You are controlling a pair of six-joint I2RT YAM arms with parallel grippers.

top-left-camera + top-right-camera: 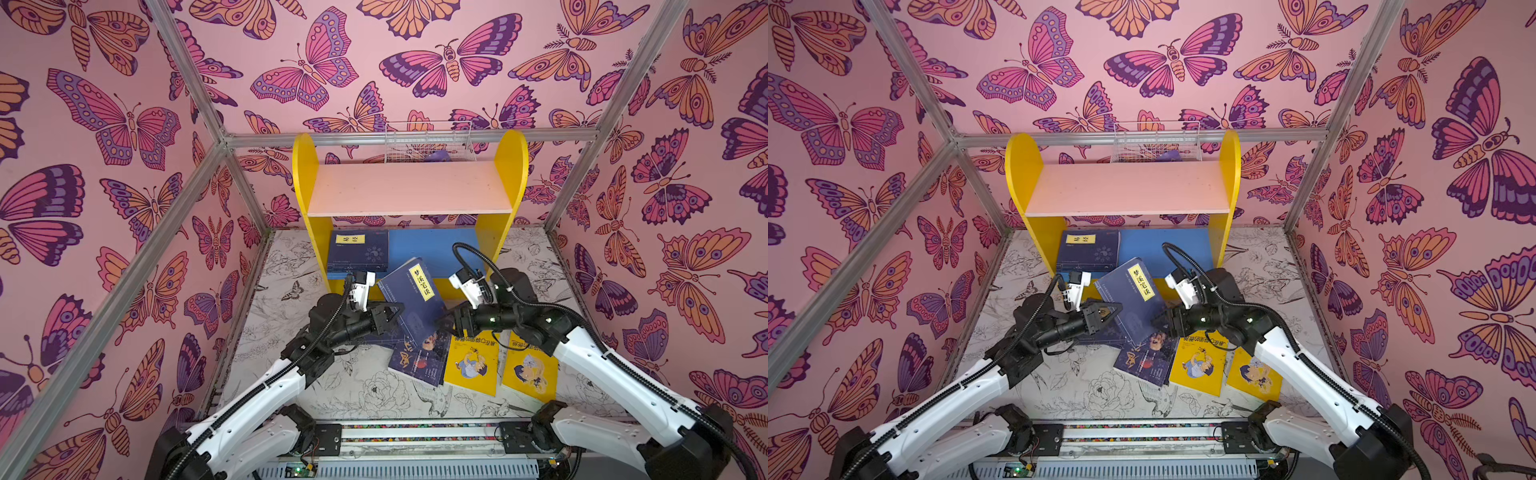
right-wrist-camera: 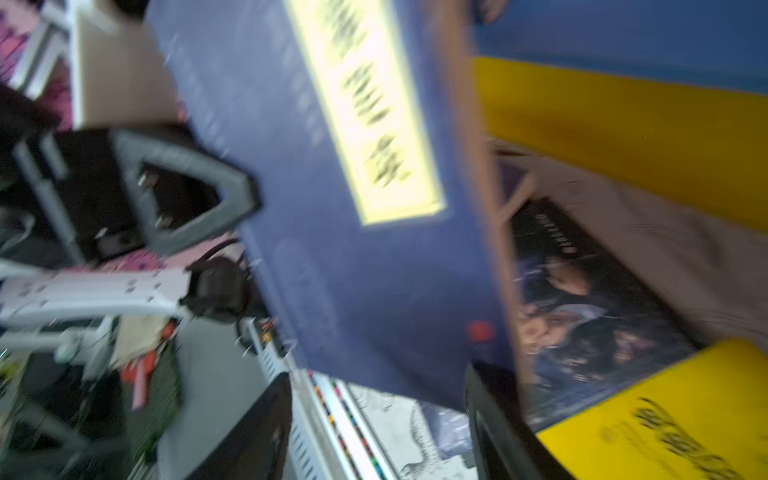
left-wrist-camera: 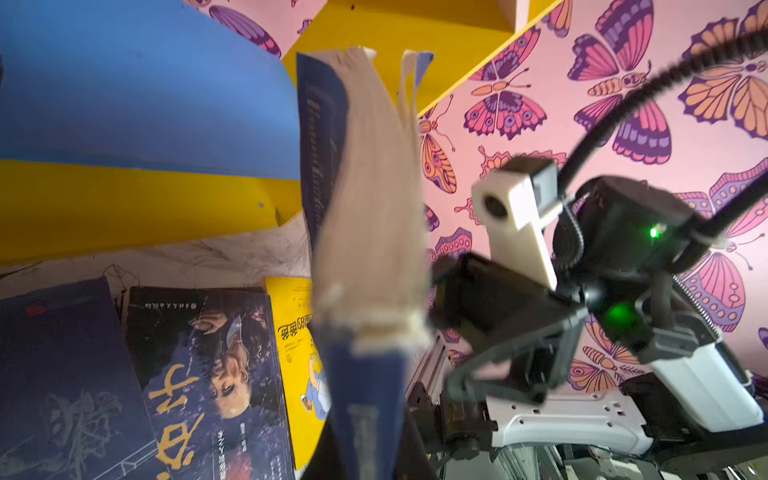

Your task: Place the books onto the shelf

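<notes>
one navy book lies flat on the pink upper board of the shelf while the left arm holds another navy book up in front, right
Not quite. The flat navy book lies on the blue lower board, not the pink upper board; both top views show it. The rest holds: the left gripper is shut on the other navy book, raised in front of the shelf.

Left end effector point(image 1: 1117, 308) seemingly clamps tilted navy book point(image 1: 1128, 300).
</notes>
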